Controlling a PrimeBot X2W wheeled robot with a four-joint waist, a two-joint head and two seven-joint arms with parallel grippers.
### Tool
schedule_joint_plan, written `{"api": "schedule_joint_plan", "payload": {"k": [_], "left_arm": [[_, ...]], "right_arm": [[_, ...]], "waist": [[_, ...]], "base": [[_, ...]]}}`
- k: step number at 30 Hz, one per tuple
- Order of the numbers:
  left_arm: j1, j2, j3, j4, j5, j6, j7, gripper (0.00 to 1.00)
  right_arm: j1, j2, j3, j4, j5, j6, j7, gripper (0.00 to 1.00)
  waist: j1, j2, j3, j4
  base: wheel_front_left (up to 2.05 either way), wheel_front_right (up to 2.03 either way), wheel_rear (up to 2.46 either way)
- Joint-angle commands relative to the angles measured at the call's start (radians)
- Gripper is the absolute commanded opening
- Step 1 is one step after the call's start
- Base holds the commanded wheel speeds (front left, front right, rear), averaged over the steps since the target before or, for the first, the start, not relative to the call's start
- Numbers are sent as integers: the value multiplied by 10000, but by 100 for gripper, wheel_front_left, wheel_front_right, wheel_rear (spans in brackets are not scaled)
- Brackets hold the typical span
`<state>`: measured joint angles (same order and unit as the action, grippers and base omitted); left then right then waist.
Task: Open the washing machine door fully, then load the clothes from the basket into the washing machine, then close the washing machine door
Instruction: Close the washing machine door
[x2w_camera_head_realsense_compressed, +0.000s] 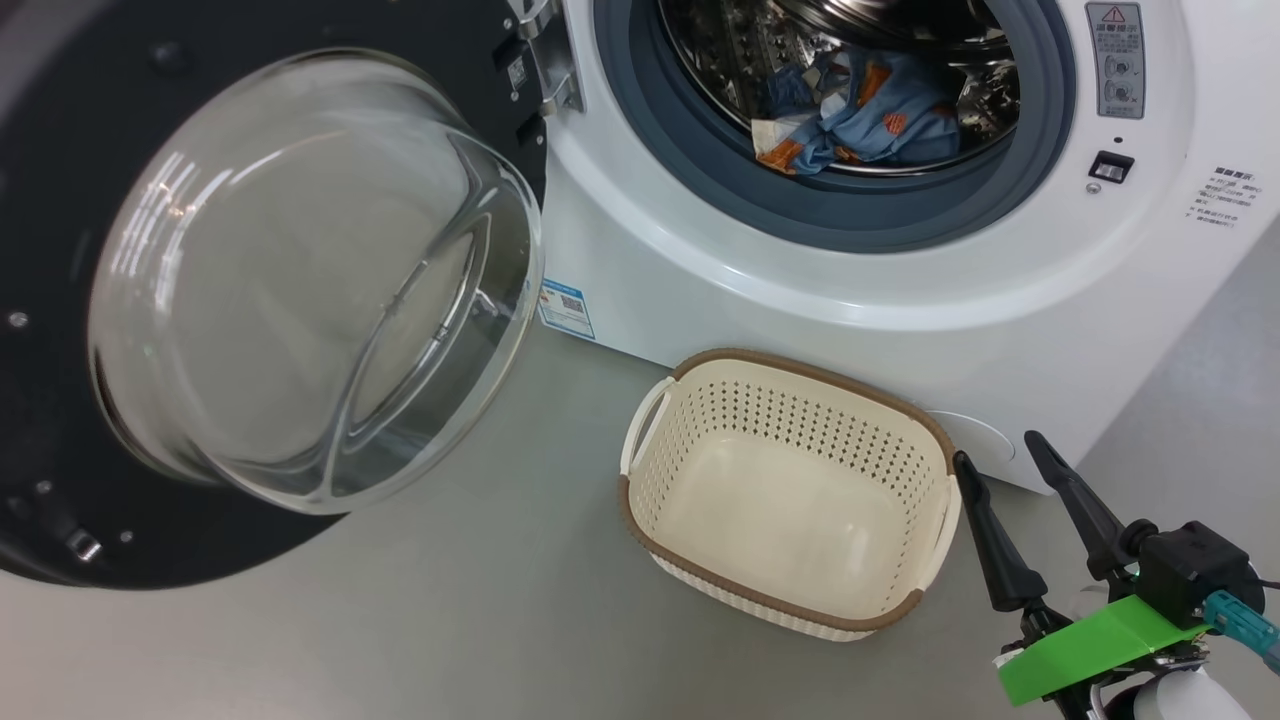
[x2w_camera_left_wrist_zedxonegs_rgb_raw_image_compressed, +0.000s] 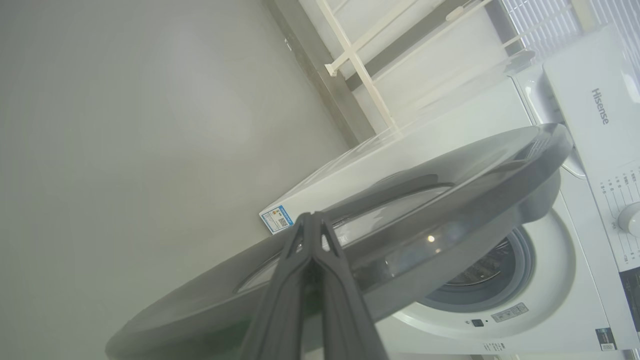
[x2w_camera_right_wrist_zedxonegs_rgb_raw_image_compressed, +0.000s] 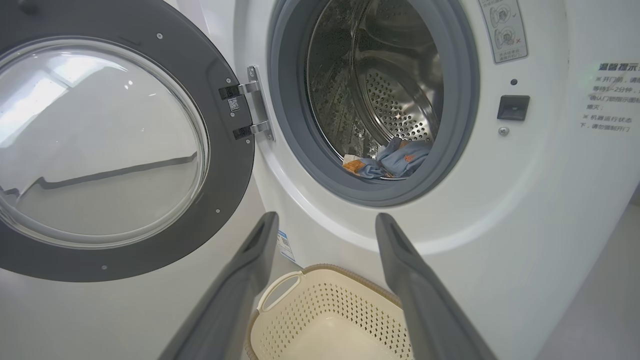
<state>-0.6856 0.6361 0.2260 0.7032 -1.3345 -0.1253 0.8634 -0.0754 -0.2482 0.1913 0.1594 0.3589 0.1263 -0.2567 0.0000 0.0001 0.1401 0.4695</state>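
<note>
The white washing machine (x2w_camera_head_realsense_compressed: 900, 290) stands with its round black door (x2w_camera_head_realsense_compressed: 60, 250) swung wide to the left, the glass bowl bulging toward me. Light-blue clothes (x2w_camera_head_realsense_compressed: 860, 115) with orange print lie inside the steel drum (x2w_camera_right_wrist_zedxonegs_rgb_raw_image_compressed: 400, 100). The cream basket (x2w_camera_head_realsense_compressed: 790, 490) with a brown rim sits on the floor in front of the machine and holds nothing. My right gripper (x2w_camera_head_realsense_compressed: 995, 450) is open just right of the basket, nothing between its fingers. In the left wrist view my left gripper (x2w_camera_left_wrist_zedxonegs_rgb_raw_image_compressed: 311, 217) is shut, its tips against the door's outer face (x2w_camera_left_wrist_zedxonegs_rgb_raw_image_compressed: 400, 220).
Grey floor (x2w_camera_head_realsense_compressed: 450, 620) spreads in front of the machine and around the basket. A white rack (x2w_camera_left_wrist_zedxonegs_rgb_raw_image_compressed: 360, 55) stands by the wall beyond the machine. The door's latch slot (x2w_camera_right_wrist_zedxonegs_rgb_raw_image_compressed: 512, 106) is on the machine's right front.
</note>
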Motion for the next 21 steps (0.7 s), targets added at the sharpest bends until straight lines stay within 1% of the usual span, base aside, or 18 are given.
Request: {"api": "schedule_joint_plan", "payload": {"k": [1,12,21], "left_arm": [[132,262,-28,-346,-117,-53,317,0],[828,190,-504,-2405,-1020,-53,2005,0],[1086,43,-875,-4143,-1788,-53,2935,0]], "right_arm": [[-115,-51,197,-208,-91,44,-51,100],[31,27,145,-215,-37,44,-51,100],[99,79,53,-251,-59,44,-51,100]], "waist": [[0,-1,-30,1],[0,-1,-373,-128],[0,-1,-491,-470]], "base": [[0,0,0],[0,0,0],[0,0,0]]}}
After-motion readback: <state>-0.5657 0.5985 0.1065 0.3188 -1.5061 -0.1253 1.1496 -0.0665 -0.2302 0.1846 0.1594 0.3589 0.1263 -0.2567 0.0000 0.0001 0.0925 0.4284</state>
